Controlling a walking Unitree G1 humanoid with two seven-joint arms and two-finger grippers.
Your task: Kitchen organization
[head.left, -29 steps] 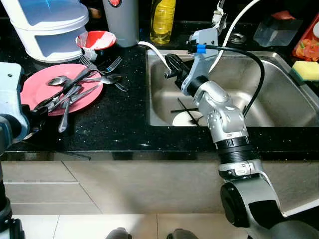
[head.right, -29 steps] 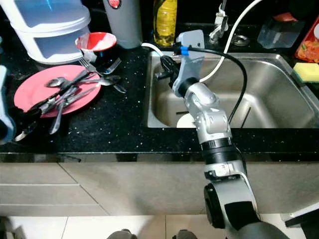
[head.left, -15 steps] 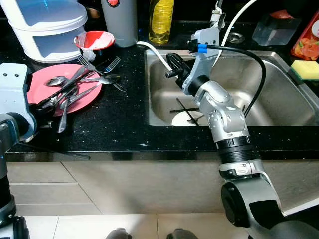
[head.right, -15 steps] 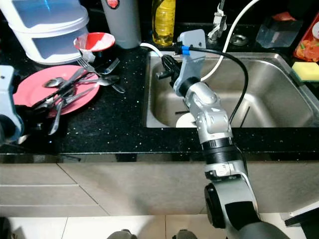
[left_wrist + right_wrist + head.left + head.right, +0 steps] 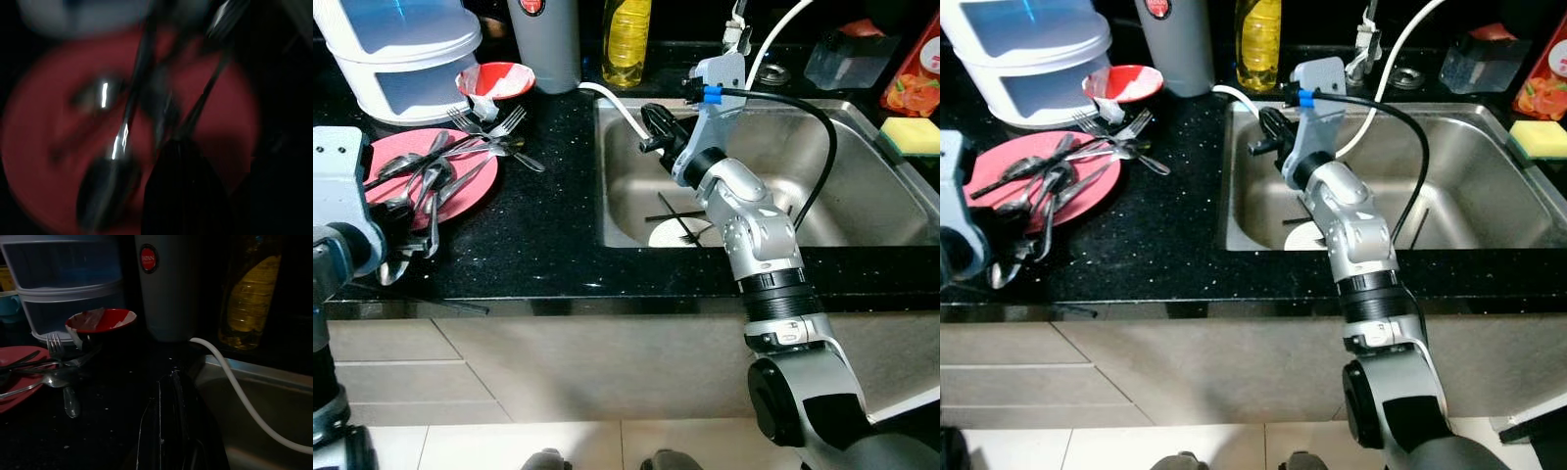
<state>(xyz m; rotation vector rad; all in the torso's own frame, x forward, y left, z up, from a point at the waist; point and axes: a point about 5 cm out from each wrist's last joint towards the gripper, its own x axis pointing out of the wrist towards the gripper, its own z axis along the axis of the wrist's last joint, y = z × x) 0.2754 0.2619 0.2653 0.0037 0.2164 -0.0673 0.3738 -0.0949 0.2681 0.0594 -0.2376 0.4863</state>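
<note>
We see the spoons and forks on the pink plate bunch up closer to the left edge now, and some stick up higher than a second ago. Our left arm sits higher and closer to the plate than before. The left gripper is right over the plate now, touching the silverware. The whole picture also slides a little to the left, because our head moves.

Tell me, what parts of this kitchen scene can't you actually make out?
- Left pincer: left wrist view is dark and motion-blurred; its grip on the cutlery atop the pink plate can't be judged.
- White plate in the sink: partly hidden by the sink's front edge.
- Sponge: cut by the frame edge.
</note>
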